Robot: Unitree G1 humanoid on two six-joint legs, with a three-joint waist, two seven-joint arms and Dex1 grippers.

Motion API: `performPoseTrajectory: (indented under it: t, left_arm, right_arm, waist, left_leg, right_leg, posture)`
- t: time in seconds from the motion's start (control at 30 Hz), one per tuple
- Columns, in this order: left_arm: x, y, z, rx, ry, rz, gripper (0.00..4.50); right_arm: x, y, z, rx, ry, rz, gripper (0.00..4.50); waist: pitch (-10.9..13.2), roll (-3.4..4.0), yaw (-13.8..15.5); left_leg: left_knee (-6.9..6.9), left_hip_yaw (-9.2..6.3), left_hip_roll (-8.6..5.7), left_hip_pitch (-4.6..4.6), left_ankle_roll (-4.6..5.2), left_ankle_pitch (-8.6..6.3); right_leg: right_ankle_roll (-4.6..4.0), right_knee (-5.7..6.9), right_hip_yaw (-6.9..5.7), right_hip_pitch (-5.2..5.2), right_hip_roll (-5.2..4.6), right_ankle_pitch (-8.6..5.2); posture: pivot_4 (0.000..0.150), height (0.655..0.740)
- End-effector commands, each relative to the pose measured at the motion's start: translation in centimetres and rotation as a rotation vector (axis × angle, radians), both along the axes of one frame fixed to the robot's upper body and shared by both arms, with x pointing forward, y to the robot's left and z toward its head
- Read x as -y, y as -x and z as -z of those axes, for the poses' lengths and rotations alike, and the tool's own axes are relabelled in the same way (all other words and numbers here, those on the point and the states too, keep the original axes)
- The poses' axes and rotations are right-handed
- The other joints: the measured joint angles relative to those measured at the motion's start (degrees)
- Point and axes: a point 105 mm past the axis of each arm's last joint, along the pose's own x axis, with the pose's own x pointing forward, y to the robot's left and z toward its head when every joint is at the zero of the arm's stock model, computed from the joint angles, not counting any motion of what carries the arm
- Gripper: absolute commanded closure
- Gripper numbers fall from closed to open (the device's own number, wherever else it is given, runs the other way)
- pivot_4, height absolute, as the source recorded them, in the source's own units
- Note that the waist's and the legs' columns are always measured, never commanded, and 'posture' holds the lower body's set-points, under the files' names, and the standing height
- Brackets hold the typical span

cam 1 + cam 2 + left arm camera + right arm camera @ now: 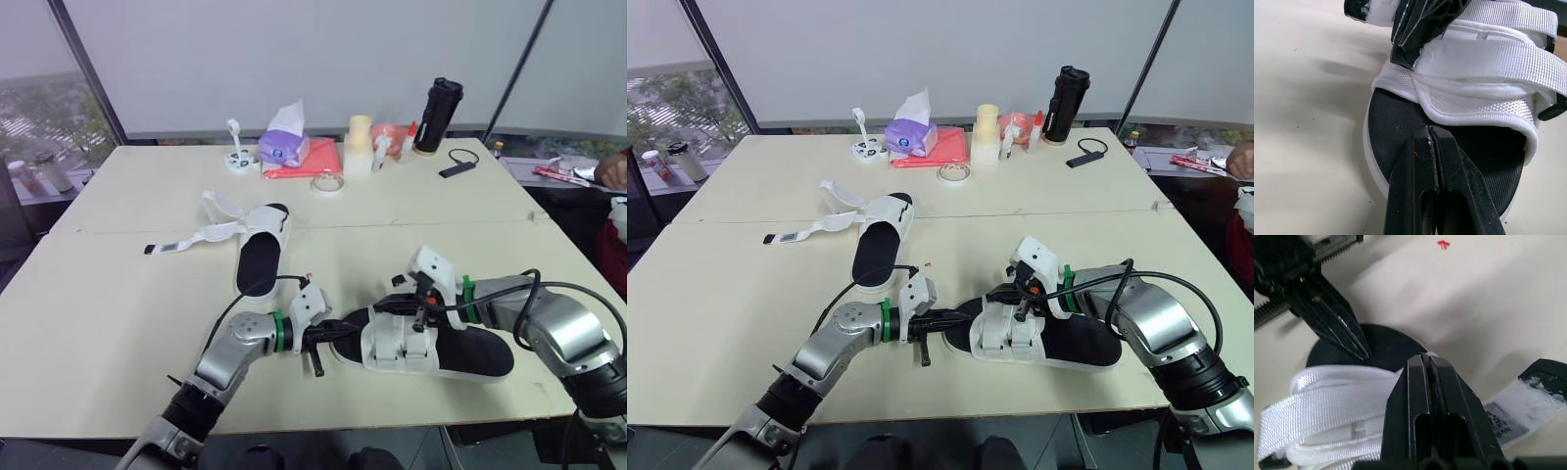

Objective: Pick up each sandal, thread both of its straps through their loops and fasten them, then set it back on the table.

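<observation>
Black-soled sandal (470,354), white woven webbing straps (1498,63); left gripper (1429,132) clenched empty on its toe, right gripper (1423,360) clenched, angled down onto the straps.

cream table (118,294), strapped sandal (472,354), open sandal (260,257), tissue pack (283,147), black bottle (436,116)

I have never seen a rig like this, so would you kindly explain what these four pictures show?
This is a two-armed humanoid robot. The two wide pictures come from its head, looking down over a table; the two close ones come from cameras on its wrists. Two sandals lie there: the near sandal between the arms, its straps folded across, and the far sandal with straps loose. The left gripper is at the near sandal's end, the right gripper on its white strap; both have shut jaws. A tissue pack and black bottle stand farther back.
</observation>
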Motion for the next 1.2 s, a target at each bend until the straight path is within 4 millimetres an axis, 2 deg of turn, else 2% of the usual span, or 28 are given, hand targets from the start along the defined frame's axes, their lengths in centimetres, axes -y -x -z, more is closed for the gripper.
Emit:
performPoseTrajectory:
  t: [0.03,0.07,0.17,0.27,0.37,0.4,0.43,0.6,0.77,0.83,1.0,1.2]
  left_arm:
    - [-2.8,0.2,5.9,-0.156,-0.193,-0.105,4.50]
    - [-2.8,0.2,6.0,-0.157,-0.192,-0.105,4.50]
    - [-2.9,0.2,6.0,-0.159,-0.192,-0.108,4.50]
    - [-3.0,0.2,6.0,-0.159,-0.192,-0.109,4.50]
    - [-3.0,0.1,5.9,-0.159,-0.193,-0.109,4.50]
    - [-3.0,0.1,5.9,-0.158,-0.193,-0.109,4.50]
    - [-3.0,0.1,5.9,-0.158,-0.193,-0.109,4.50]
    - [-3.0,0.1,5.9,-0.158,-0.194,-0.105,4.50]
    - [-3.2,0.2,5.9,-0.159,-0.196,-0.100,4.50]
    - [-3.2,0.2,5.9,-0.158,-0.192,-0.099,4.50]
    - [-2.9,-0.1,4.5,-0.166,-0.116,-0.115,4.50]
    - [-3.1,-0.8,2.7,-0.155,-0.046,-0.140,4.50]
  right_arm:
    - [1.7,-0.4,1.3,-0.007,0.102,0.058,4.46]
    - [1.8,-0.4,1.3,-0.004,0.107,0.059,4.46]
    - [2.1,-0.6,1.5,-0.002,0.125,0.069,3.71]
    - [2.2,-0.6,1.6,0.005,0.142,0.059,2.31]
    - [2.5,-1.2,1.1,0.065,0.173,0.064,0.73]
    - [2.7,-1.5,0.7,0.086,0.180,0.072,0.29]
    - [2.9,-1.9,0.2,0.111,0.175,0.087,0.06]
    - [3.2,-3.4,-2.9,0.181,0.042,0.185,0.06]
    - [2.9,-3.3,-5.0,0.166,-0.178,0.273,0.06]
    - [2.9,-2.8,-5.6,0.147,-0.256,0.296,0.06]
    - [4.9,-1.0,-7.0,0.104,-0.438,0.396,0.06]
    - [7.5,2.2,-6.4,0.025,-0.526,0.471,0.06]
  waist:
    - [-0.1,-0.19,0.0]
    - [-0.1,-0.24,-0.1]
    - [-0.2,-0.31,0.0]
    - [-0.2,-0.30,0.0]
    - [-0.2,-0.29,0.0]
    - [-0.2,-0.29,0.0]
    - [-0.2,-0.29,0.0]
    - [-0.2,-0.27,0.0]
    - [-0.1,-0.12,0.0]
    - [-0.1,-0.07,0.0]
    - [-0.1,-0.06,-0.1]
    - [0.1,0.16,-0.2]
  left_leg:
    - [0.00,0.00,-0.04,0.01,0.00,0.00]
    - [0.01,0.00,-0.07,0.01,0.00,0.00]
    - [0.03,-0.02,-0.07,0.03,0.00,0.00]
    - [0.02,-0.04,-0.07,0.02,0.00,0.00]
    - [0.01,-0.05,-0.07,0.02,0.00,0.00]
    - [0.01,-0.05,-0.07,0.02,0.00,0.00]
    - [0.01,-0.05,-0.07,0.02,0.00,0.00]
    - [0.02,-0.07,-0.07,0.01,0.00,0.00]
    - [0.00,-0.08,-0.06,-0.01,0.00,0.00]
    - [-0.01,-0.08,-0.06,-0.01,0.00,0.00]
    - [-0.03,-0.10,-0.05,-0.07,0.00,0.00]
    - [-0.10,-0.09,0.01,-0.15,0.00,0.00]
  right_leg:
    - [0.00,-0.01,0.00,0.01,-0.05,0.00]
    - [0.00,-0.01,0.00,0.01,-0.08,0.00]
    - [0.00,-0.01,0.02,0.06,-0.17,0.00]
    - [0.00,-0.01,0.02,0.06,-0.19,0.00]
    - [0.00,-0.01,0.01,0.13,-0.20,0.00]
    - [0.00,-0.01,0.01,0.22,-0.21,0.00]
    - [0.00,-0.01,0.01,0.27,-0.21,0.00]
    - [-0.01,-0.02,0.05,0.28,-0.24,0.00]
    - [-0.02,-0.01,0.09,0.25,-0.26,0.01]
    - [-0.02,0.00,0.09,0.25,-0.26,0.01]
    - [-0.02,-0.01,0.09,0.21,-0.30,0.01]
    - [-0.02,0.02,0.10,0.05,-0.25,0.01]
  posture:
    - [0.150,0.7400]
    - [0.150,0.7400]
    - [0.150,0.7400]
    - [0.150,0.7400]
    - [0.150,0.7400]
    - [0.150,0.7400]
    - [0.150,0.7400]
    - [0.150,0.7400]
    - [0.150,0.7400]
    - [0.150,0.7400]
    - [0.150,0.7400]
    - [0.150,0.7400]
